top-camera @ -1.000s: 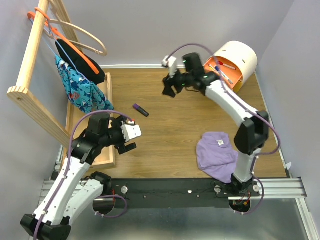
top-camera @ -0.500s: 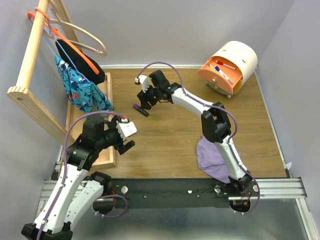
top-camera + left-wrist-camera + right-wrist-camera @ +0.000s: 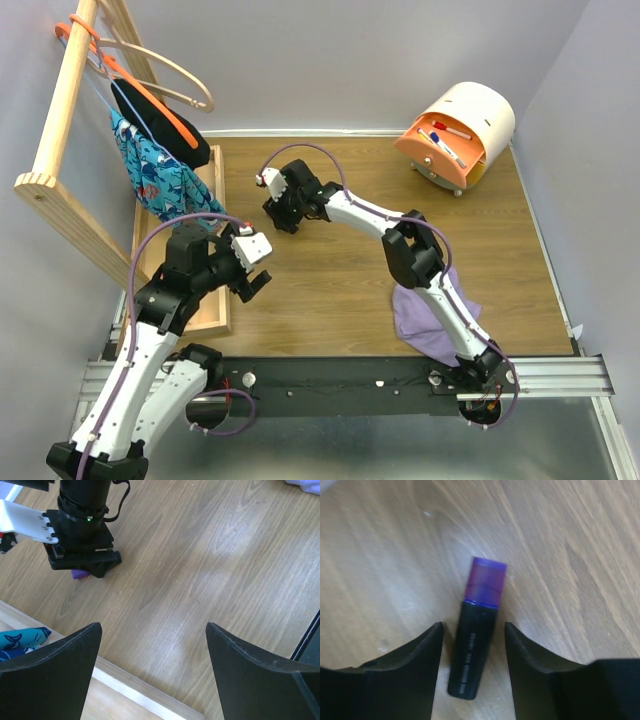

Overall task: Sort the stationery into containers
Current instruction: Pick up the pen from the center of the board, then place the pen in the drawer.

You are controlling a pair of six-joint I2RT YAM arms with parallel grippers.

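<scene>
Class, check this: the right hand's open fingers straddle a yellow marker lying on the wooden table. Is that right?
No: the marker is black with a purple cap, not yellow. The right wrist view shows it between the right hand's open fingers, on the wooden table.

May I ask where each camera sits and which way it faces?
Top external: above and behind the bases, looking down on the table; left arm and right arm show.
Left wrist: on the left arm, facing down; its open fingers frame the right gripper.
Right wrist: facing straight down; its fingers flank the purple marker.
Shared: both wrist views show the purple marker.
</scene>
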